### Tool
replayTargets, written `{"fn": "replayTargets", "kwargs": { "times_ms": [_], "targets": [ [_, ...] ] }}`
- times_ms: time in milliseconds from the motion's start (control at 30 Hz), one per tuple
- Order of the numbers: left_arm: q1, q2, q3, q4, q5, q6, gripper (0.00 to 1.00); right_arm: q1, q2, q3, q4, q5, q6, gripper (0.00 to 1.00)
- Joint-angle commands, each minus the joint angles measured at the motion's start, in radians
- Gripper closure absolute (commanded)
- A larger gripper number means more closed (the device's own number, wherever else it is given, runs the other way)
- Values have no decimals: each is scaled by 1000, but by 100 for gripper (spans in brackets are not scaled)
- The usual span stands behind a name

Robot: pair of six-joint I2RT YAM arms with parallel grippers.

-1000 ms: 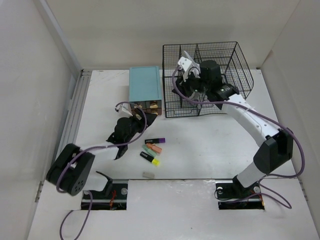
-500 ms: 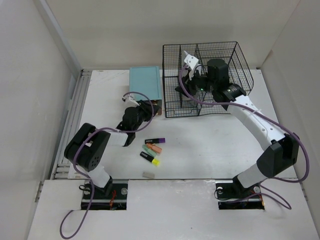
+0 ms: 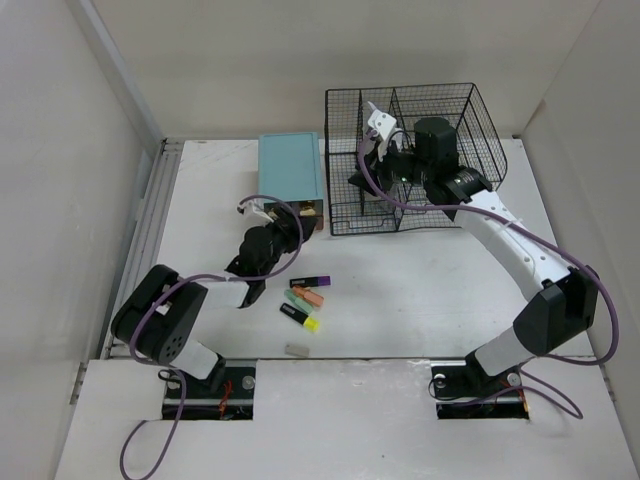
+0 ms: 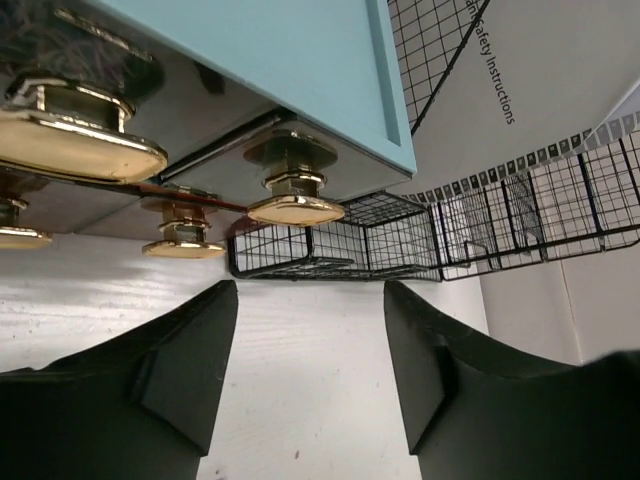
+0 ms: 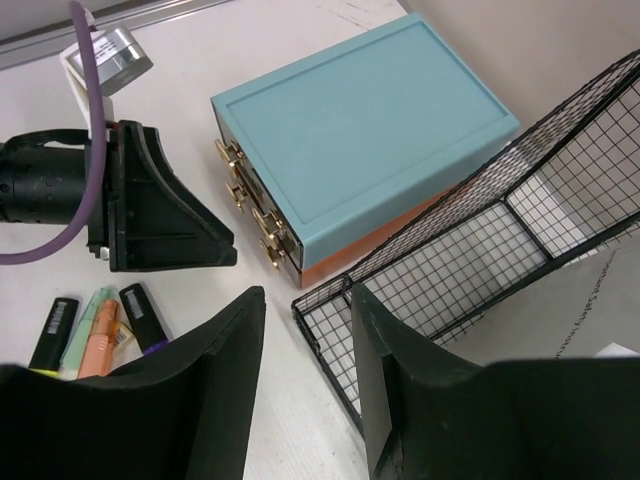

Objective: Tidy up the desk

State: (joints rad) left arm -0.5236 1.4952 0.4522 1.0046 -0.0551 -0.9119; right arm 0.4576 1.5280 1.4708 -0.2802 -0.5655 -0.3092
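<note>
Worktop [image 3: 420,300], white and flat, fills the middle of the overhead view, with a metal rail [image 3: 150,230] along its 9 o'clock edge.

The left end effector [image 4: 310,295] is spread, with only bare white surface in the gap. Its wrist view looks up at the gold knobs [image 4: 295,210] on the front of the teal drawer box [image 3: 290,167], detail that the overhead camera does not resolve. From above, this end effector [image 3: 285,222] sits just at the 6 o'clock side of the box. The highlighters [image 3: 305,296] lie further toward 6 o'clock, with a small grey block [image 3: 297,350] beyond them.

The right end effector [image 5: 305,300] also stands parted and holds nothing. It hangs over the near corner of the black wire rack [image 5: 450,280], which stands just beside the box at its 3 o'clock. Overhead, this end effector [image 3: 365,170] overlaps the rack's left compartments. Only the left wrist view shows a printed sheet [image 4: 490,80] reading "Safety Instructions" behind the mesh.
</note>
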Motion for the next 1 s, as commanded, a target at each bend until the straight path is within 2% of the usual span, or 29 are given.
{"fn": "replayTargets", "kwargs": {
  "times_ms": [0,400,467,500,700,833,967],
  "targets": [
    [0,-35,-3,37,-34,16,42,0,-5,0,39,-33,13,54],
    [51,83,161,-7,-15,34,39,-19,-5,0,39,-42,13,54],
    [62,111,181,-26,-15,34,43,-28,-5,0,39,-42,13,54],
    [62,111,200,-37,-15,34,51,-28,-5,0,39,-42,22,54],
    [62,120,175,-49,-5,44,86,-28,-5,0,39,-42,22,54],
    [62,77,80,15,5,19,88,-28,4,-9,39,-51,22,54],
    [8,13,-65,46,-6,-25,87,-28,4,-9,39,-62,22,54]
  ]
}}
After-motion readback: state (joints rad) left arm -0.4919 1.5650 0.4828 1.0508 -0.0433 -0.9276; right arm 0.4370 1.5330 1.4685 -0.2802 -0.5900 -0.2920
